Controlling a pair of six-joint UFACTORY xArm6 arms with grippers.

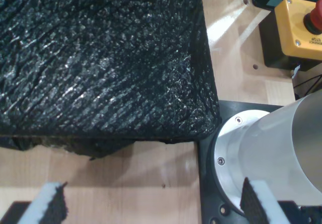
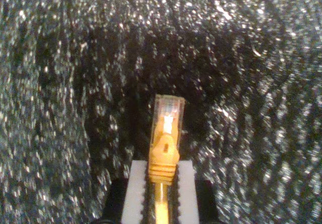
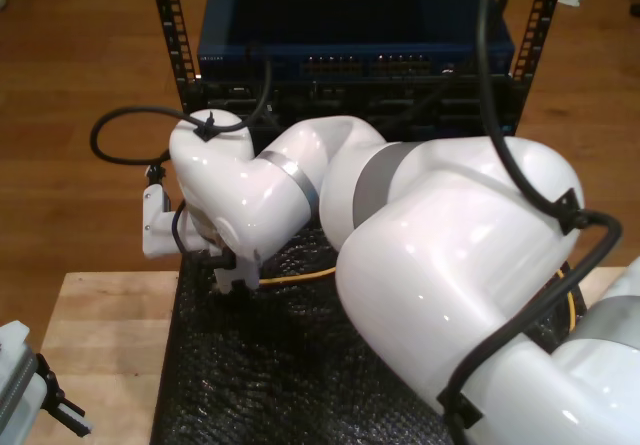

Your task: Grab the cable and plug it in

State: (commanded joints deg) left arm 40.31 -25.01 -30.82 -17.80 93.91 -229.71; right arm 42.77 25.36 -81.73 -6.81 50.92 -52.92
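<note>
Landmark: the black foam mat [image 3: 260,365]; every place below is given relative to it.
Wooden table [image 3: 100,335]: bare wood beyond the mat's edge toward the exterior view's left.
Our first gripper [image 1: 151,204]: at that same left-hand side of the mat in the exterior view [image 3: 55,405], off the mat and over the wood. Its pads [image 1: 50,204] stand wide apart with nothing between them.
Our second gripper [image 2: 162,196]: low over the mat's far part, toward the exterior view's left [image 3: 238,273]. Its pads [image 2: 136,189] are closed tight on the rear end of the boot.
Cable: the clear plug and yellow boot jut forward from the pads, above the mat surface. In the exterior view the yellow line [image 3: 300,276] runs from the gripper across the mat toward the right, passing behind the arm.
Server rack [image 3: 355,45]: beyond the mat's far edge; blue unit with port rows.
Emergency-stop box [image 1: 299,27]: yellow, on the wood past the mat's corner.
</note>
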